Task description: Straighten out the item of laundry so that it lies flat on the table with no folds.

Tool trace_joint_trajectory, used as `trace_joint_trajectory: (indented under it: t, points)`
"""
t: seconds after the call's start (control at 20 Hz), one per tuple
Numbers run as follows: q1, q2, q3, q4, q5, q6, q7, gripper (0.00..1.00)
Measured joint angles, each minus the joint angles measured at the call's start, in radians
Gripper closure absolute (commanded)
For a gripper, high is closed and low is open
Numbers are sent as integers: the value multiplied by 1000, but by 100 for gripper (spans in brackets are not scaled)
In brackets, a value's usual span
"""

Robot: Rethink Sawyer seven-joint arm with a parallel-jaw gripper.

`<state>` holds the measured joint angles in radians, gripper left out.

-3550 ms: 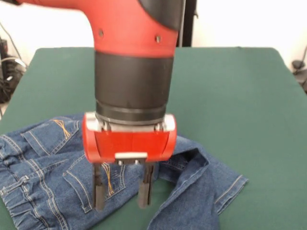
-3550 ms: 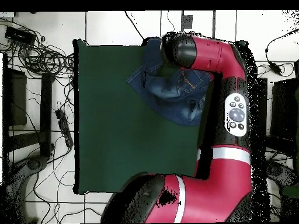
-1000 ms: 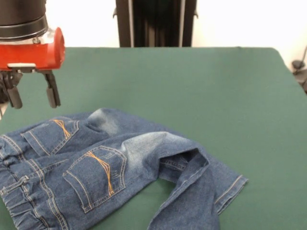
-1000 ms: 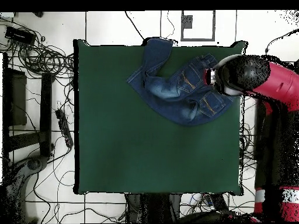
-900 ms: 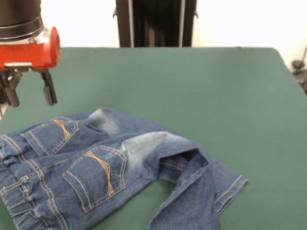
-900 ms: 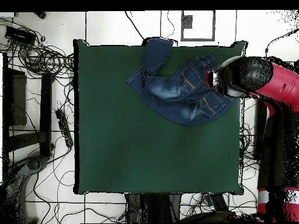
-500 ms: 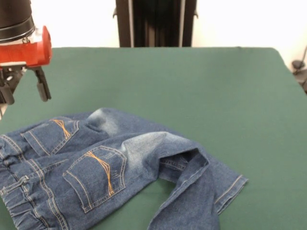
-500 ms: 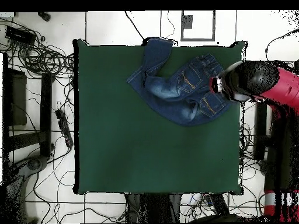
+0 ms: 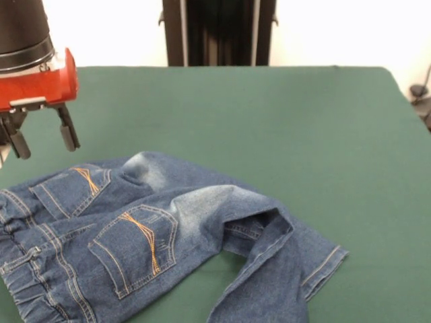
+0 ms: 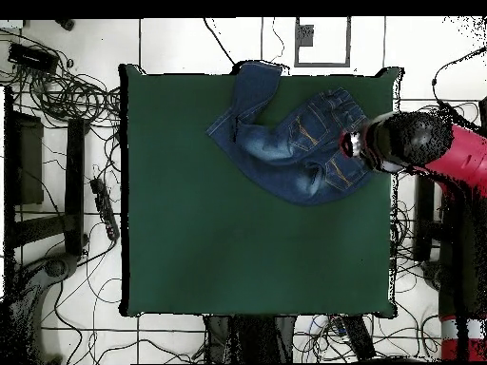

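A small pair of blue denim jeans point(image 9: 161, 235) is seen crumpled at about seven o'clock on the dark green, felt-like tabletop point(image 9: 296, 128) in the front view. Faded pale patches, orange-stitched back pockets and a gathered elastic waistband are shown; one leg is folded over itself, with pale seam stitching along its hem. The claw point(image 9: 42, 140) is held above the cloth at ten o'clock, its two dark fingers spread apart and nothing gripped between them.

Tangled cables point(image 10: 71, 95) on tiled floor point(image 10: 181, 43)
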<state>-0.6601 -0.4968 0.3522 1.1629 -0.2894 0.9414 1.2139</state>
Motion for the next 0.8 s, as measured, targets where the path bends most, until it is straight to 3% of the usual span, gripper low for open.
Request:
trace_joint_trajectory:
  t: [0.8]
  points:
    - [-12, -1, 36, 10, -123, -15, -8, 0]
